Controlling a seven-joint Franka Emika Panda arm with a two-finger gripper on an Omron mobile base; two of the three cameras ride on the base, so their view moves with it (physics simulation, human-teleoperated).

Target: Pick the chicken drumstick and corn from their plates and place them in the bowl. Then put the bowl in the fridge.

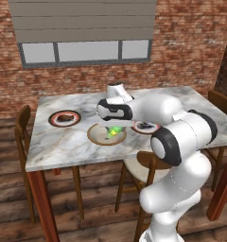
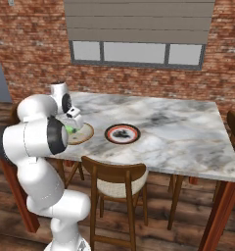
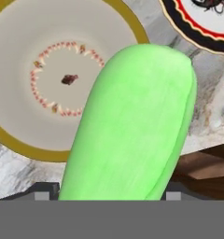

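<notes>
My gripper [image 1: 112,127] hangs just above the tan bowl [image 1: 99,137] at the table's near edge, shut on the bright green corn [image 1: 116,132]. In the hand view the corn [image 3: 132,126] stands large between the fingertips [image 3: 45,190], over the right part of the bowl [image 3: 20,56]. From the right, the gripper [image 2: 73,123] and the corn [image 2: 70,129] sit over the bowl [image 2: 85,133]. One ringed plate [image 1: 64,118] to the bowl's left carries a dark reddish-brown chicken drumstick [image 1: 65,118]. The other plate [image 1: 146,126] [image 2: 122,133] [image 3: 198,23] lies just right of the bowl. The fridge is out of view.
The marble table [image 1: 63,146] stands before a brick wall with a window. Wooden chairs stand at its left end [image 1: 23,123], at its right end [image 1: 222,104] and at the near side beside the arm [image 2: 114,171]. The table's right half [image 2: 183,127] is bare.
</notes>
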